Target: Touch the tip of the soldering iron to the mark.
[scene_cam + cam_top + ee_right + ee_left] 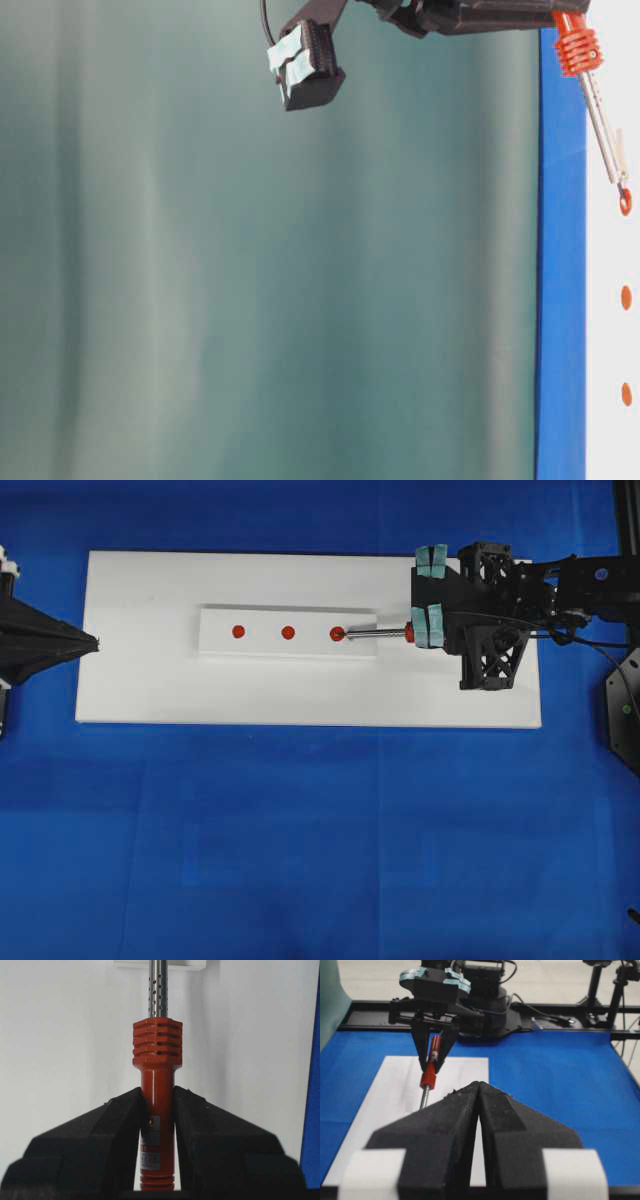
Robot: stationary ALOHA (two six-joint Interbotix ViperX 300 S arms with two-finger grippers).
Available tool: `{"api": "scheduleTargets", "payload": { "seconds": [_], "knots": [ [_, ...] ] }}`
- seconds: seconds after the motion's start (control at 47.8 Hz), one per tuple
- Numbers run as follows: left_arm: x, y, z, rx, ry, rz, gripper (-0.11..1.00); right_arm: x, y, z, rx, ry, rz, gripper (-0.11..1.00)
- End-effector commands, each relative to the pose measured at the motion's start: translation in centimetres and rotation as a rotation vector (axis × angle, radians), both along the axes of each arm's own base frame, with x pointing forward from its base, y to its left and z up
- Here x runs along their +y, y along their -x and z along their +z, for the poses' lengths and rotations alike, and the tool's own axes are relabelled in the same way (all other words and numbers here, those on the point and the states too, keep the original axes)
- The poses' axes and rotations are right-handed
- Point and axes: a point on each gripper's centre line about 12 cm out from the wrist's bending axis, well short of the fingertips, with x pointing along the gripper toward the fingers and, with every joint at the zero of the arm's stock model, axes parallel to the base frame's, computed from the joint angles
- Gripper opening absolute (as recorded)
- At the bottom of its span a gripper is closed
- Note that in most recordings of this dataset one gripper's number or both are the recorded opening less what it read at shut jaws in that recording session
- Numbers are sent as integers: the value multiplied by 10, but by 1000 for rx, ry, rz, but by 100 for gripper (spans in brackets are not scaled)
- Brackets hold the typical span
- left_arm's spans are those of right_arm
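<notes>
The soldering iron (157, 1110), a slim tool with a red-orange ribbed handle and perforated silver shaft, is clamped by its handle between the black fingers of the right gripper (157, 1125), low in the right wrist view. In the overhead view that arm reaches in from the right, and the tip meets the rightmost red dot (337, 633) on the raised white strip (288, 632) at centre. At far left, the left gripper (90, 641) rests closed at the white board's (300, 695) edge.
</notes>
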Motion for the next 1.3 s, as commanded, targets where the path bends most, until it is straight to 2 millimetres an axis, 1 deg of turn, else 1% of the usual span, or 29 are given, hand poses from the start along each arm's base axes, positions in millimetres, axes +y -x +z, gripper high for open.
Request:
{"api": "scheduleTargets", "payload": {
  "seconds": [0.0,1.089,1.193,1.277],
  "knots": [
    [0,-1,4,-15,-1,-1,0,-1,-3,5,-19,4,-1,6],
    [0,-1,5,-18,-1,-1,0,-1,-4,4,-10,2,-1,6],
    [0,-1,5,-20,-1,-2,0,-2,-4,10,-17,3,-3,6],
    [0,-1,5,-20,-1,-2,0,-2,-5,19,-30,7,-4,6]
  ]
}}
